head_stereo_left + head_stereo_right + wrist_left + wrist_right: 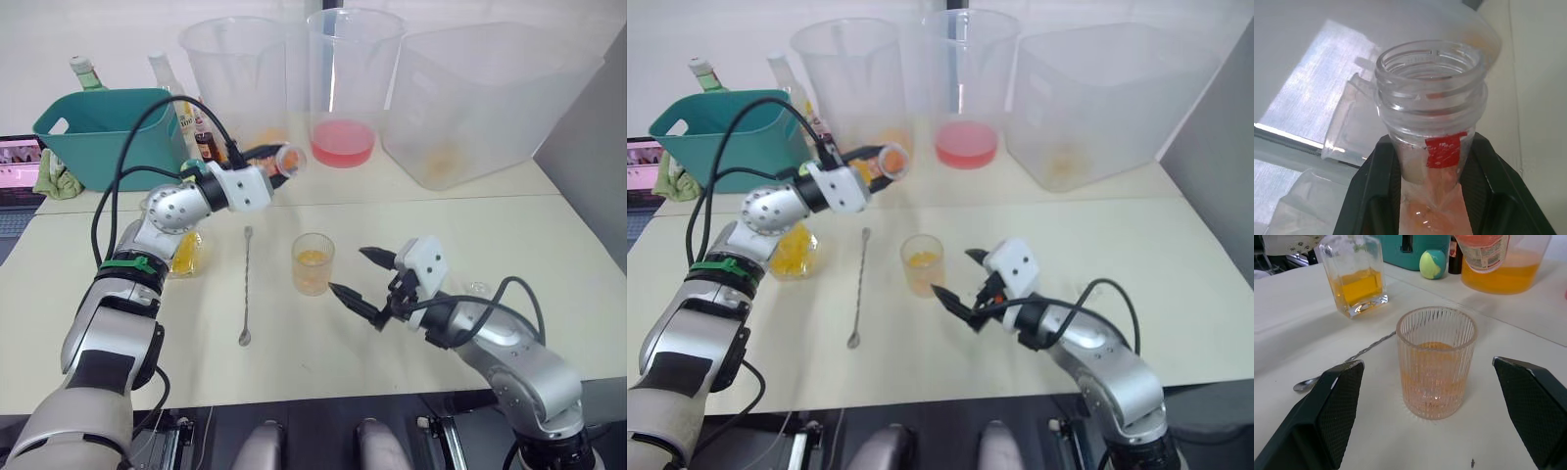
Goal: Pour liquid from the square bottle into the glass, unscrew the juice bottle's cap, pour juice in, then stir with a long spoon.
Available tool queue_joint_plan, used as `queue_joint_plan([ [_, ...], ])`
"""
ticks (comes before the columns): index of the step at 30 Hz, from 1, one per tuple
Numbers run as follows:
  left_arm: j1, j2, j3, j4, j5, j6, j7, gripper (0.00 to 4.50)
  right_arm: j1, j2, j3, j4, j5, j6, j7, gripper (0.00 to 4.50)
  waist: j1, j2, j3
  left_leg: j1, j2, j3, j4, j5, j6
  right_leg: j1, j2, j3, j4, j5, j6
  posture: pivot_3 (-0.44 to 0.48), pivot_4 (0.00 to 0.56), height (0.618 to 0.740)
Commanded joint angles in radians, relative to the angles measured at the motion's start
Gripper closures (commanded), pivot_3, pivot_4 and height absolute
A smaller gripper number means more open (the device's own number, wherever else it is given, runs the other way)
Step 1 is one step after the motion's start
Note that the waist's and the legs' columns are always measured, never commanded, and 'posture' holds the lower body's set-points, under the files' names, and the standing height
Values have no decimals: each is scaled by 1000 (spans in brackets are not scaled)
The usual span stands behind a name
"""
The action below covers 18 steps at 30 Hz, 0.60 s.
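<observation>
The left gripper (pixel 1430 196) is clamping the uncapped juice bottle (pixel 279 162), tipped sideways above the table (pixel 549 245) behind the glass (pixel 313 262). The right gripper (pixel 361 273) is waiting with jaws spread wide just beside the glass, while the long spoon (pixel 246 284) is lying between it and the square bottle (pixel 1354 279).

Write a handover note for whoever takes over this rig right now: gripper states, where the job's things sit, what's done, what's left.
Left gripper: shut on the juice bottle, held raised and tilted, its cap off and mouth open.
Right gripper: open, just right of the glass, not touching it.
The glass stands mid-table with some orange liquid inside.
The square bottle stands on the table beside the left arm, part full.
The long spoon lies flat on the table, left of the glass.
Done, apparently: square-bottle pour, cap unscrewed.
Left: pour the juice, then stir.
</observation>
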Motion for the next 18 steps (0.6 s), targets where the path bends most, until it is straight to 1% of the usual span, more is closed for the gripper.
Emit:
queue_joint_plan([
  [1,28,57,123,-258,-248,333,-153,3260,-84,-9,-45,36,70,-3,63,47,-6,0,0,0,0,0,0,0,0,0,0,0,0,0,0,0,150,729],
  [3,59,98,178,-405,-373,579,-220,3260,-161,-11,-56,94,107,-2,107,47,-20,0,0,0,0,-1,0,0,0,0,0,0,1,0,0,0,150,729],
  [5,81,140,224,-509,-451,763,-250,3260,-224,-18,-51,148,129,-1,154,47,-27,0,0,0,0,-1,0,0,0,0,0,0,2,0,0,0,150,729],
  [7,124,228,286,-616,-571,988,-319,3260,-312,-40,-32,222,157,5,247,47,-30,0,0,1,1,-2,0,0,0,-1,0,0,4,0,0,0,150,729],
  [8,158,273,318,-668,-628,1071,-362,3260,-350,-48,-25,255,169,6,292,47,-40,0,0,1,1,-2,0,0,0,-2,0,0,4,0,0,0,150,729],
  [9,182,299,340,-709,-665,1125,-386,3260,-372,-53,-22,276,177,5,321,47,-47,1,0,0,1,-3,-1,0,0,-3,0,1,4,0,0,0,150,729],
  [12,295,384,415,-802,-711,1210,-444,3260,-441,-80,15,352,163,2,416,47,-49,1,0,2,1,-6,-1,-1,2,-3,1,0,5,0,0,0,150,729],
  [14,409,438,505,-883,-763,1286,-468,3260,-491,-84,49,416,135,-24,482,47,-48,1,0,2,1,-8,-1,-1,2,-2,1,-1,5,0,0,0,150,729],
  [18,585,462,713,-1009,-863,1425,-421,3260,-543,-81,92,486,111,-61,581,47,-41,1,0,1,1,-9,-1,-1,2,-3,0,0,4,0,0,0,150,729],
])
